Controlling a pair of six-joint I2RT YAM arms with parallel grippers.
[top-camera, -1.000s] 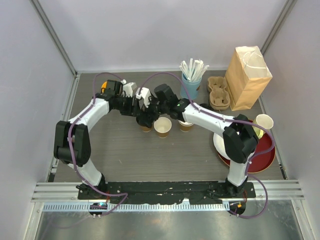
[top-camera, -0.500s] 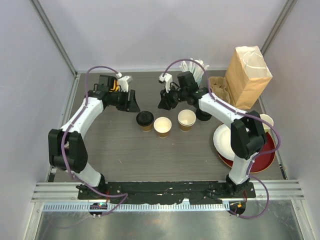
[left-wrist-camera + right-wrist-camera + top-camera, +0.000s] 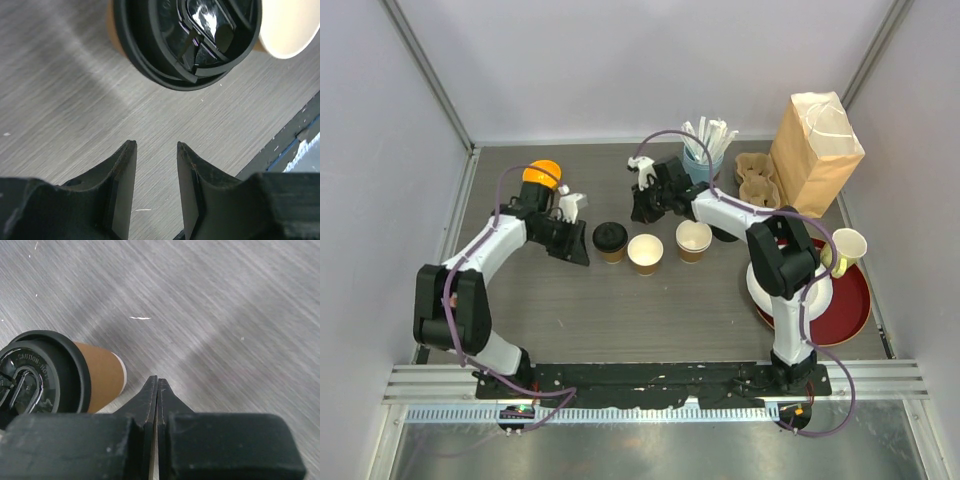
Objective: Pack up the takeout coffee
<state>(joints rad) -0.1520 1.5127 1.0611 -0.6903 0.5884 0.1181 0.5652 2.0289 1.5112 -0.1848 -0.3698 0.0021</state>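
Both arms have pulled back from the kraft-brown paper cup with the round black lid (image 3: 610,238), leftmost of three on the grey table (image 3: 570,300): left gripper (image 3: 155,145) jaws part-spread, right gripper (image 3: 157,380) jaws pressed together, both empty, so the lid looks seated but the same cup comes next.

Grey wood-grain counter (image 3: 620,320); plain white panel walls (image 3: 660,60) on three sides; aluminium corner posts (image 3: 428,75); even, diffuse light.

Left end effector (image 3: 156,146) parted, right (image 3: 157,381) closed.
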